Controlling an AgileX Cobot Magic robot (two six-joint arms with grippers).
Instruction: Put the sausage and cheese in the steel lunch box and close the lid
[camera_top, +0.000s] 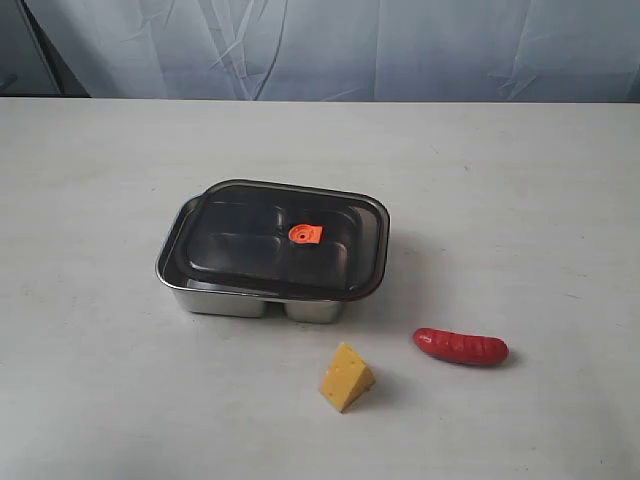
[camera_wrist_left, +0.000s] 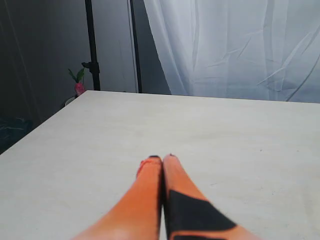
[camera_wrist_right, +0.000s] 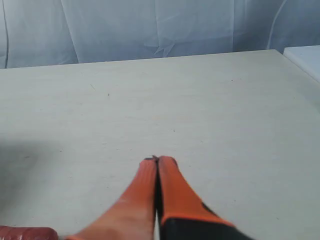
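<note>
The steel lunch box (camera_top: 215, 297) sits mid-table in the exterior view, its dark translucent lid (camera_top: 240, 245) resting on it slightly askew, orange valve tab (camera_top: 304, 234) on top. The yellow cheese (camera_top: 346, 377) wedge lies in front of the box. To its right lies the red sausage (camera_top: 461, 346), whose end also shows at the right wrist view's corner as the sausage (camera_wrist_right: 25, 233). Neither arm appears in the exterior view. My left gripper (camera_wrist_left: 163, 158) is shut, empty, over bare table. My right gripper (camera_wrist_right: 157, 160) is shut and empty too.
A white tabletop (camera_top: 520, 200) runs back to a pale curtain (camera_top: 400, 45). In the left wrist view a dark stand pole (camera_wrist_left: 91, 45) and a small plant (camera_wrist_left: 78, 82) stand beyond the table's far corner. A white ledge (camera_wrist_right: 305, 57) borders the table in the right wrist view.
</note>
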